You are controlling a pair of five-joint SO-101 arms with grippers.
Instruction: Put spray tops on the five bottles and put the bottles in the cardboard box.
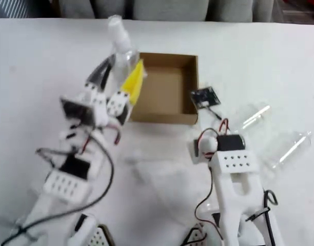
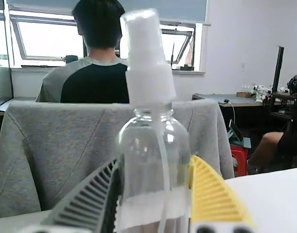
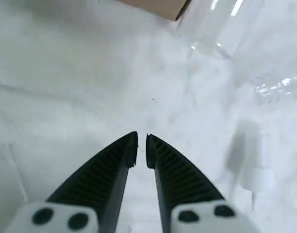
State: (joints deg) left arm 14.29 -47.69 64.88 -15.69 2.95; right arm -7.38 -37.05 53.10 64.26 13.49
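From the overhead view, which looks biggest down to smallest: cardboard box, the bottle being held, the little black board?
1. Cardboard box, largest.
2. Held bottle next, though it may sit nearer the camera.
3. Small black board, smallest.

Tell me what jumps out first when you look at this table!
First comes the left gripper, which holds a clear bottle with a white spray top at the left side of the open cardboard box. Next, a second bottle and a third bottle lie on their sides on the white table, on the box's other side, near the right arm.
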